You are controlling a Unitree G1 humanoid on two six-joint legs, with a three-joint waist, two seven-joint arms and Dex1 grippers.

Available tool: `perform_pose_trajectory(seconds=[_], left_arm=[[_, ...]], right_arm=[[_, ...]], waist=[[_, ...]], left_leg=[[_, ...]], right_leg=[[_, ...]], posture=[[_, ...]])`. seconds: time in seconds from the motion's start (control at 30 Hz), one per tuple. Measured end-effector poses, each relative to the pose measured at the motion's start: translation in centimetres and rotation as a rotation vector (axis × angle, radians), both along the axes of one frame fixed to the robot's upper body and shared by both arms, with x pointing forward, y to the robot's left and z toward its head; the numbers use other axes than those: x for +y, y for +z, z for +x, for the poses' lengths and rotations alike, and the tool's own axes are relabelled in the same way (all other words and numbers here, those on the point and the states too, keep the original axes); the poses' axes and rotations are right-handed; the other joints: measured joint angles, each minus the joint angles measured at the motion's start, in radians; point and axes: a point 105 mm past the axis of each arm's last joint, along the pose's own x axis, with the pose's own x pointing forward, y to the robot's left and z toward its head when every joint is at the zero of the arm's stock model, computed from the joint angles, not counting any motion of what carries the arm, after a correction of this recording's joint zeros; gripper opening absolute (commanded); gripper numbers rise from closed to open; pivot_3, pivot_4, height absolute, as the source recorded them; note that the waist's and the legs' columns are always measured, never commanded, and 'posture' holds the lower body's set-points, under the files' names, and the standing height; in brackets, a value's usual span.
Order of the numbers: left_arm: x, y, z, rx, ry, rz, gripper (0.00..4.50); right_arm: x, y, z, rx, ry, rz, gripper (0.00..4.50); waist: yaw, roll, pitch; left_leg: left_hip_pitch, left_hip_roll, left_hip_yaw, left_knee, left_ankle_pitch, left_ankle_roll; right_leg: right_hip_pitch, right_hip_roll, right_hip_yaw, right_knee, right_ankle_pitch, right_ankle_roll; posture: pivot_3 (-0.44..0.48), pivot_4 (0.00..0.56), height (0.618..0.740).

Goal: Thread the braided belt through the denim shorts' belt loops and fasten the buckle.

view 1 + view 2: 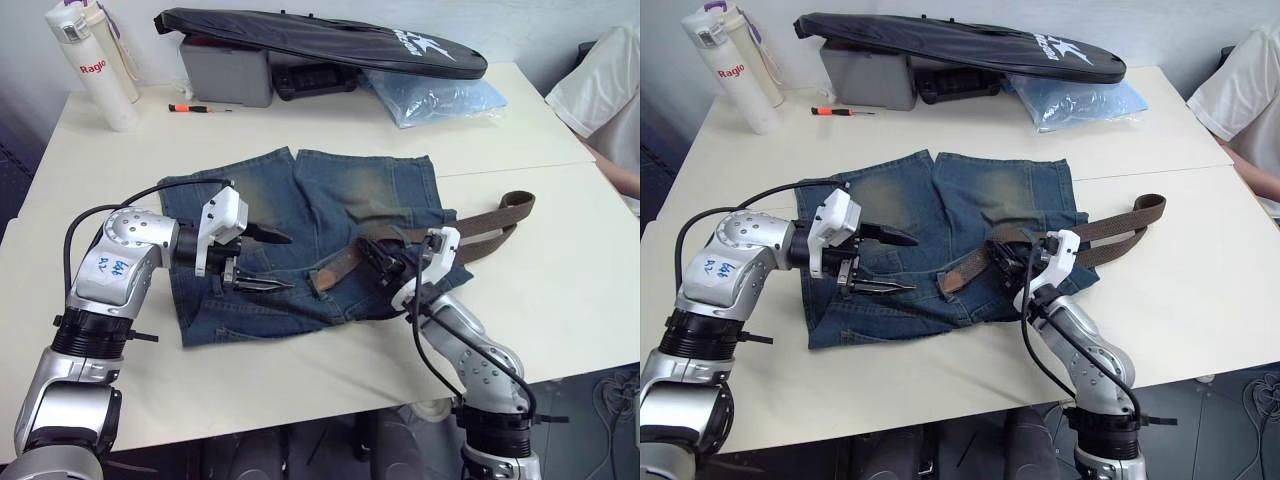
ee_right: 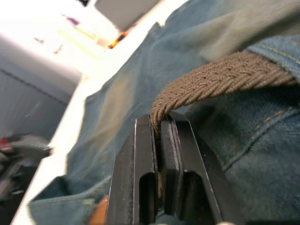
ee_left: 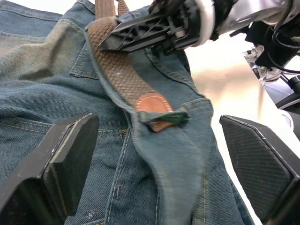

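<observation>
The denim shorts (image 1: 330, 200) lie flat on the table, waistband towards me. The braided belt (image 1: 490, 222) runs from a fold at the right across the waistband. Its tan tip (image 3: 152, 104) sits at a belt loop (image 3: 165, 118), tucked under the denim strip. My right gripper (image 1: 378, 262) is shut on the belt a little behind the tip, and its fingers (image 2: 145, 154) clamp the woven strap (image 2: 220, 77). My left gripper (image 1: 268, 262) hovers open over the waistband left of the tip, one finger on each side of it. The buckle is hidden.
At the back of the table stand two white bottles (image 1: 95, 65), a grey case (image 1: 225, 70) under a long black bag (image 1: 320, 40), a blue plastic bag (image 1: 435, 95) and an orange-tipped tool (image 1: 190, 107). A person in white (image 1: 610, 90) sits at the far right.
</observation>
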Motion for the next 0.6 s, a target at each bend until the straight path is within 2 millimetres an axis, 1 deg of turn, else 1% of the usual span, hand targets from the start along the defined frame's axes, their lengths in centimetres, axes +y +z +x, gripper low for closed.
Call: perform_pose_trajectory(seconds=[0.1,0.27,0.37,0.43,0.47,0.53,0.6], left_arm=[[-0.1,0.1,-0.1,-0.002,-0.003,0.002,4.50],[-0.1,0.1,-0.1,0.004,0.004,0.002,4.50],[-0.1,0.1,-0.1,0.004,0.005,0.002,4.50],[-0.1,0.1,-0.1,0.004,0.006,0.002,4.50],[-0.1,0.1,0.0,0.005,0.007,0.002,4.50],[-0.1,0.1,0.0,0.006,0.008,0.002,4.50],[-0.1,0.1,0.0,0.008,0.009,0.002,4.50]], right_arm=[[-0.1,0.0,0.0,-0.001,-0.007,-0.002,0.01],[-0.2,0.2,-0.5,0.042,0.041,0.075,0.01],[-0.1,0.2,-0.9,0.055,0.072,0.075,0.01],[0.0,-0.1,-1.0,0.068,0.085,0.059,0.80],[0.0,-0.3,-1.1,0.079,0.095,0.053,1.12],[0.3,-0.5,-1.2,0.087,0.107,0.049,1.96],[0.5,-0.6,-1.3,0.095,0.119,0.044,2.93]], waist=[[0.000,0.000,0.000],[0.000,0.000,0.000],[-0.001,0.000,0.000],[0.000,0.000,0.000],[0.000,0.000,0.000],[-0.001,0.000,0.000],[0.000,0.000,0.000]], left_leg=[[0.000,0.000,0.000,0.000,0.000,0.000],[0.000,0.000,0.000,0.000,0.000,0.000],[0.000,0.000,0.000,0.000,0.000,0.000],[0.000,0.000,0.000,0.000,0.000,0.000],[0.000,0.000,0.000,0.000,0.000,0.000],[0.000,0.000,0.000,0.000,0.000,0.000],[0.000,0.000,0.000,0.000,0.000,0.000]], right_leg=[[0.000,0.000,0.000,0.000,0.000,0.000],[0.000,0.000,0.000,0.000,0.000,0.000],[0.000,0.000,0.000,0.000,0.000,0.000],[0.000,0.000,0.000,0.000,0.000,0.000],[0.000,0.000,0.000,0.000,0.000,0.000],[0.000,0.000,0.000,0.000,0.000,0.000],[0.000,0.000,0.000,0.000,0.000,0.000]], posture=[[0.000,0.150,0.740],[0.000,0.150,0.740],[0.000,0.150,0.740],[0.000,0.150,0.740],[0.000,0.150,0.740],[0.000,0.150,0.740],[0.000,0.150,0.740]])
